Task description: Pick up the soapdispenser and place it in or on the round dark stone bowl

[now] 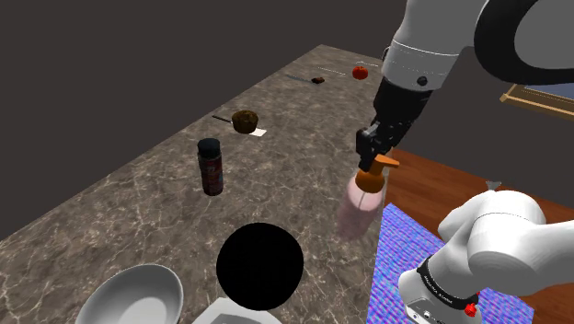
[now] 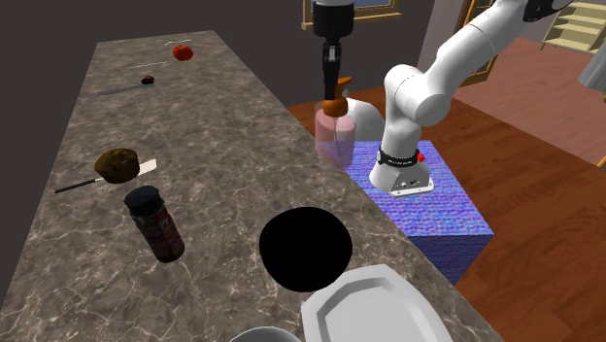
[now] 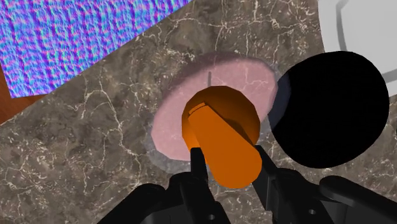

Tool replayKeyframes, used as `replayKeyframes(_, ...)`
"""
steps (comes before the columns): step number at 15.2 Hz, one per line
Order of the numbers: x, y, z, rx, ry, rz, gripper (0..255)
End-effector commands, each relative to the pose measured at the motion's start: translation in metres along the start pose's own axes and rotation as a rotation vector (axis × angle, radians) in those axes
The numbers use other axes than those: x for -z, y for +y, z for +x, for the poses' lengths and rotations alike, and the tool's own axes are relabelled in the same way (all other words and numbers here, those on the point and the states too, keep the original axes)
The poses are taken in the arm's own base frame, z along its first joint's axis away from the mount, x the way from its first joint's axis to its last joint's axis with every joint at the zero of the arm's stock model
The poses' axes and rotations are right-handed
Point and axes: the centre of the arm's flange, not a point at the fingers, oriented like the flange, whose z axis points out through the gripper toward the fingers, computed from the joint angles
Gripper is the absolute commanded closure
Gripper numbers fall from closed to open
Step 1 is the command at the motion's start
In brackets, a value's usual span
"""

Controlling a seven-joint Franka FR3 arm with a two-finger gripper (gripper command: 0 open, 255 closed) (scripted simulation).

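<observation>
End effector clasps the orange pump of the translucent pink soap dispenser. Round black bowl sits at its eight o'clock in the shoulder view. Probably light, slick, swing-prone.

Long stone counter, brown with pale veins. Dark bottle with red label standing mid-counter. Brown lump farther back, thin stick and white tag beside it. Red tomato-like thing and small dark bit at far end. Pale bowl and white plate at near end. Wood floor beside counter.
</observation>
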Motion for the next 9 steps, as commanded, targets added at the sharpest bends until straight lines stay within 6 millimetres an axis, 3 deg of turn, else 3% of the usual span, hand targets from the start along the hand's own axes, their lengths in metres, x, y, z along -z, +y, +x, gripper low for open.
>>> replayKeyframes(1, 0.009, -0.024, 0.006, 0.0, -0.001, 0.001, 255)
replayKeyframes(9, 0.04, -0.123, 0.027, 0.0, -0.001, 0.001, 255)
